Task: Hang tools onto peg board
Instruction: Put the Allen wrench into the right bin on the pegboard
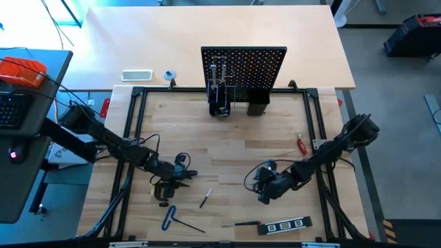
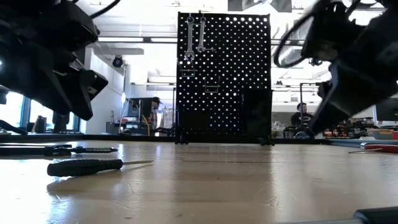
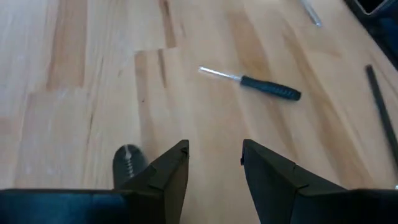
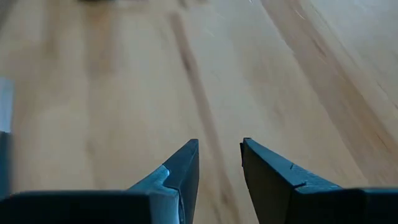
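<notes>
peg board (image 1: 244,69) upright at the table's far edge with two wrenches (image 2: 194,36) hung, seen high and low, left gripper (image 3: 214,163) and right gripper (image 4: 219,160) both parted, empty, black screwdriver (image 3: 270,88) on pale wood table (image 1: 241,138), person (image 2: 303,115) behind

Bright, even light; wrist views blurred; backlit peg board (image 2: 224,74) silhouetted.

Pale wooden table (image 1: 227,148), smooth planks with a soft sheen; at twelve o'clock the peg board (image 1: 244,67), matt black perforated panel; two wrenches (image 2: 194,36) on it gleam like bare metal; small screwdriver (image 3: 252,83), shiny metal shaft, matt black handle.
</notes>
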Motion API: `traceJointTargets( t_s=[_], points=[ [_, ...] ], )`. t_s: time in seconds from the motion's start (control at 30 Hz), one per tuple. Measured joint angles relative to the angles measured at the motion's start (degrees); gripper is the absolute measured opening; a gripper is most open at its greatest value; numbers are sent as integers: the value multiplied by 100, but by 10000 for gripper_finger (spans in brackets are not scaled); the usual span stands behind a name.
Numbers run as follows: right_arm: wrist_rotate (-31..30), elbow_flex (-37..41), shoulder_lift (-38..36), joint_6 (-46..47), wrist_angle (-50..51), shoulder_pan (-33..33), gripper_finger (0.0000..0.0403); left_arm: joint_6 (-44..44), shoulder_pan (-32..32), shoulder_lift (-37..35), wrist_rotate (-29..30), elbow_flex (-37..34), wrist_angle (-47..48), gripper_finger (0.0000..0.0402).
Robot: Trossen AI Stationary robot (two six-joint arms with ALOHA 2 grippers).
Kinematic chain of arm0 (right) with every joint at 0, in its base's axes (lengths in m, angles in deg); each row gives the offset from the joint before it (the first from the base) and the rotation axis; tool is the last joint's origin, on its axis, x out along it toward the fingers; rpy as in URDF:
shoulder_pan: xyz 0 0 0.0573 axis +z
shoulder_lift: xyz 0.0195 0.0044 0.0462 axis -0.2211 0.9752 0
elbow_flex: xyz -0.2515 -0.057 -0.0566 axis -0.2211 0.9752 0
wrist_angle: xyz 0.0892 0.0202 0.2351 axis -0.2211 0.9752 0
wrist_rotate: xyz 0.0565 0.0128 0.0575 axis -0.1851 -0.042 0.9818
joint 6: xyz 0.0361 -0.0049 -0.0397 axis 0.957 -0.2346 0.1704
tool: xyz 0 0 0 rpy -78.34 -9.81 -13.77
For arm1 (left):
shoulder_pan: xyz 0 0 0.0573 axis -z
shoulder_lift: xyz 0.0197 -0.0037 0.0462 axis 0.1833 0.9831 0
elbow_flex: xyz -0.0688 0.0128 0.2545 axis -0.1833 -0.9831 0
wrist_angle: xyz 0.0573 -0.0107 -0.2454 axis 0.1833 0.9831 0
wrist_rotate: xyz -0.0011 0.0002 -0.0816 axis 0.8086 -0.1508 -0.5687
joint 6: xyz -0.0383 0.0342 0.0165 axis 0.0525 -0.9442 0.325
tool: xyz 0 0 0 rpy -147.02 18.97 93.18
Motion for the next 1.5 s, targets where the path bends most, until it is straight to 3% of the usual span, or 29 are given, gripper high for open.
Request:
traceJointTargets(
  t_s=[0.2,0.47,0.57,0.73,1.1,1.27,1.5],
  points=[
    [-155,-273,0,725,1722,182,118,-80,84,2,50,-2,-94,145],
    [343,-1066,-2,1703,5877,102,118,-104,84,2,200,-2,-354,145],
    [484,-1204,-25,1690,6944,-124,118,-267,84,2,382,-2,-562,145],
    [1188,-1139,-238,499,6780,-889,118,-509,13,23,425,-1,-909,145],
    [1599,-1132,-302,-2351,6749,-2525,118,-705,-84,28,400,0,-961,145],
    [1623,-1011,-302,-3110,6709,-3254,118,-742,-85,28,352,0,-959,145],
    [2044,-180,-291,-3601,6496,-3980,118,-740,-86,44,251,0,-962,145]
  ],
)
